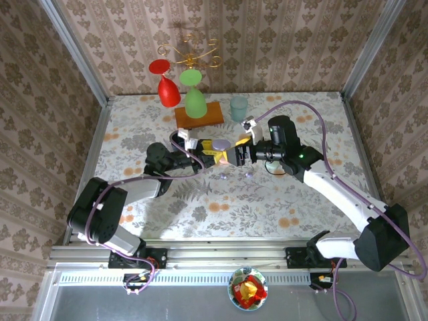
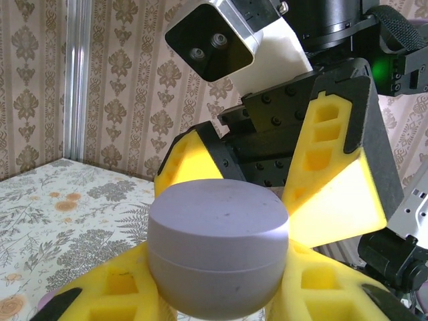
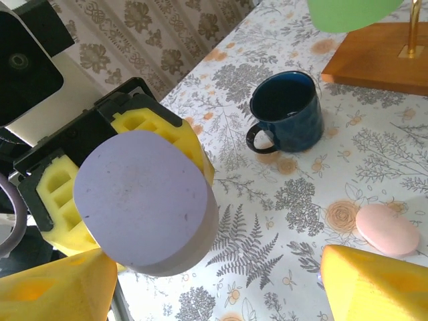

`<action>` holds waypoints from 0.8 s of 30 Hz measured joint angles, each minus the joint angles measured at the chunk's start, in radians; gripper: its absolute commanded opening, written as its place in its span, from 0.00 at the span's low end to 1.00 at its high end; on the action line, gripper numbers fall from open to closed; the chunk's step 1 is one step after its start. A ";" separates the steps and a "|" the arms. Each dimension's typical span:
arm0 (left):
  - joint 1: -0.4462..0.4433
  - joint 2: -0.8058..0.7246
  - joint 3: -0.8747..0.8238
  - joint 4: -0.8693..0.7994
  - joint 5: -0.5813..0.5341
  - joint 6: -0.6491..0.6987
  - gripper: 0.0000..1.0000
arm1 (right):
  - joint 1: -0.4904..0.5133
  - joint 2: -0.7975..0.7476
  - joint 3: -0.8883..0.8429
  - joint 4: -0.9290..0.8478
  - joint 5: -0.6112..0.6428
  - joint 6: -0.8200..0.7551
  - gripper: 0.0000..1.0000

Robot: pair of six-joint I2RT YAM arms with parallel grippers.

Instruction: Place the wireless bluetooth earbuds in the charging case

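Note:
My left gripper (image 1: pixel 211 150) (image 2: pixel 217 284) is shut on a closed lilac charging case (image 1: pixel 220 144) (image 2: pixel 217 244) (image 3: pixel 144 200), holding it above the table. My right gripper (image 1: pixel 237 154) (image 3: pixel 214 294) faces it, open, with its yellow fingers (image 2: pixel 334 167) on either side of the case and not touching it. Two tiny pale earbuds (image 1: pixel 223 176) (image 1: pixel 249 174) lie on the table just in front of the grippers. A blue mug (image 3: pixel 287 110) stands on the table.
A pink pebble-shaped case (image 3: pixel 386 229) lies on the floral tablecloth. At the back stands a wooden base (image 1: pixel 199 115) with a red glass (image 1: pixel 167 87) and a green glass (image 1: pixel 194 97), and beside it a teal cup (image 1: pixel 239 107). Walls enclose the table.

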 measured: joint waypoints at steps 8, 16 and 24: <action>-0.009 0.000 -0.020 0.000 0.017 0.046 0.25 | -0.002 -0.038 -0.001 0.015 0.039 0.018 0.79; -0.020 -0.001 -0.027 0.001 0.035 0.078 0.25 | -0.003 -0.026 0.015 0.021 0.067 0.040 0.78; -0.020 -0.009 -0.050 0.001 0.038 0.098 0.25 | -0.014 -0.022 0.031 0.011 0.067 0.061 0.78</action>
